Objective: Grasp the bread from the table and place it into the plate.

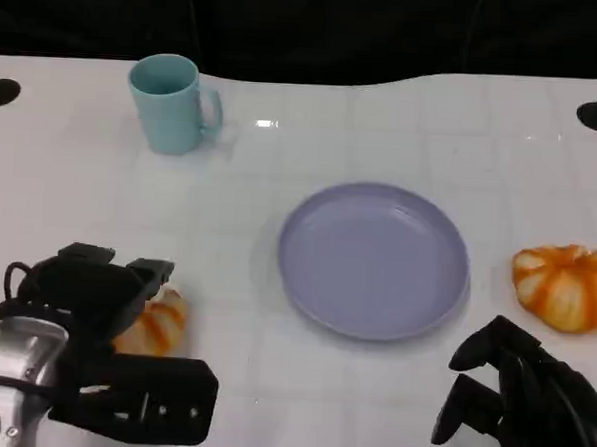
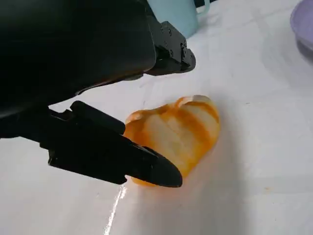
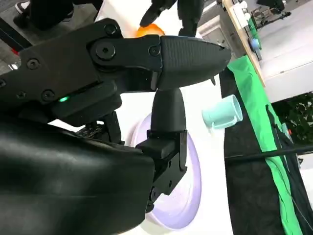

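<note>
Since the bread (image 2: 176, 129) lies at the near left of the bench (image 1: 403, 139), well apart from the purple plate (image 1: 374, 260) in the middle, the left hand (image 1: 121, 359) is set low around it – fingers (image 2: 112, 156) spread to either side, one tip touching its near edge, nothing gripped yet. The right hand (image 1: 524, 406) rests released near the bench's front right, fingers loosely apart and holding nothing, close to an orange pumpkin (image 1: 566, 286) – a pale blue mug (image 1: 170, 104) stands at the far left.
</note>
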{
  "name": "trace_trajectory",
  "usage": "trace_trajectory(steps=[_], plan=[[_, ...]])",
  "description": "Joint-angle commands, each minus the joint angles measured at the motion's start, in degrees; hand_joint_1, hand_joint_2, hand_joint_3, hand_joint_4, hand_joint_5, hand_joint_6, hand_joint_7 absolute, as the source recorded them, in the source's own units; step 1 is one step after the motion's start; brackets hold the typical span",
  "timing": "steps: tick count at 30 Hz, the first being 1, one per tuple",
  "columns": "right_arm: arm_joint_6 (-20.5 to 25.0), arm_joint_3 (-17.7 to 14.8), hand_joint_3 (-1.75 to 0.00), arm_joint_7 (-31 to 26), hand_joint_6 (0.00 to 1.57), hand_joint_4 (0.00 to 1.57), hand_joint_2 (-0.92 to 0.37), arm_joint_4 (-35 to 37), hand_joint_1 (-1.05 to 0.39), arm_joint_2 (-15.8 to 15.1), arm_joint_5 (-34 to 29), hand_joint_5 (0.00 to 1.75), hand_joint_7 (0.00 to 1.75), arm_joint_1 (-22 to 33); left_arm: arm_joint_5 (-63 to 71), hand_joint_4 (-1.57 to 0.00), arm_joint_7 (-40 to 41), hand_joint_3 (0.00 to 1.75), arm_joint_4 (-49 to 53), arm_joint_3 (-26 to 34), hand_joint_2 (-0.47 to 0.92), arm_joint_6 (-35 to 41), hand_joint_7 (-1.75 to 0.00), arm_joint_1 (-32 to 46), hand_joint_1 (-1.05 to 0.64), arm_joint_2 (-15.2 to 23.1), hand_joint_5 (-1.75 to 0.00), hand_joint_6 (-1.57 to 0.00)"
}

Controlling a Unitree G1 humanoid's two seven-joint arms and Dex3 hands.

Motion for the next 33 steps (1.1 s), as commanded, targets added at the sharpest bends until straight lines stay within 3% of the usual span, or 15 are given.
trace_trajectory(steps=[1,11,19,23,26,27,30,32,33], plan=[[0.2,-0.3,-0.50,-0.3,0.40,0.62,-0.92,-0.9,-0.52,-0.5,0.2,1.75,1.71,0.3,-0.1,-0.02,3.1,0.00,6.3,-1.9,0.83,0.3,0.00,-3.4,-0.54,-0.4,-0.12,-0.12],[0.4,-0.3,-0.50,0.0,0.40,0.62,-0.92,-1.2,-0.53,-0.5,0.6,1.75,1.70,0.5,-3.9,-0.05,7.4,0.00,20.2,-5.0,0.83,-2.8,-0.01,-8.9,-0.51,-0.7,-0.12,-0.15],[0.8,-0.4,-0.48,-0.1,0.40,0.62,-0.92,-1.5,-0.53,-0.5,1.0,1.75,1.69,0.6,-9.7,-0.12,13.1,0.01,25.3,-4.5,0.86,-7.6,-0.04,-9.0,-0.43,-0.6,-0.15,-0.24],[0.8,-0.4,-0.49,-0.2,0.40,0.62,-0.92,-1.7,-0.53,-0.5,1.0,1.75,1.69,0.7,-12.9,-0.37,17.4,0.03,28.3,-3.6,0.92,-10.0,-0.05,-9.0,-0.31,-1.2,-0.16,-0.46],[1.2,-0.4,-0.49,-0.5,0.40,0.62,-0.92,-2.0,-0.53,-0.4,1.2,1.75,1.69,0.8,-14.2,-0.46,22.6,0.05,30.9,-3.3,0.92,-11.8,-0.06,-9.1,-0.28,-2.0,-0.18,-0.55],[1.4,-0.4,-0.49,-0.6,0.40,0.62,-0.92,-2.2,-0.53,-0.4,1.3,1.75,1.69,0.9,-14.2,-0.63,25.5,0.10,32.3,-3.4,0.92,-12.9,-0.06,-9.2,-0.25,-2.2,-0.39,-0.69],[2.0,-0.4,-0.48,-1.1,0.39,0.61,-0.92,-2.7,-0.54,-0.3,1.4,1.75,1.69,1.1,-14.0,-0.69,31.4,0.16,36.2,-4.0,0.92,-15.2,-0.04,-10.0,-0.22,-2.9,-0.85,-0.87],[1.1,-0.1,-0.49,-0.9,0.38,0.61,-0.92,-2.6,-0.53,-0.6,0.6,1.75,1.69,1.0,-14.3,-0.72,34.9,0.26,39.6,-4.0,0.92,-16.7,-0.07,-11.2,-0.23,-3.7,-1.32,-1.02],[0.7,0.1,-0.50,-0.7,0.37,0.60,-0.92,-2.5,-0.52,-0.7,0.2,1.75,1.69,1.0,-14.5,-0.74,36.0,0.27,40.8,-4.1,0.92,-17.4,-0.08,-11.6,-0.23,-3.9,-1.40,-1.07]])
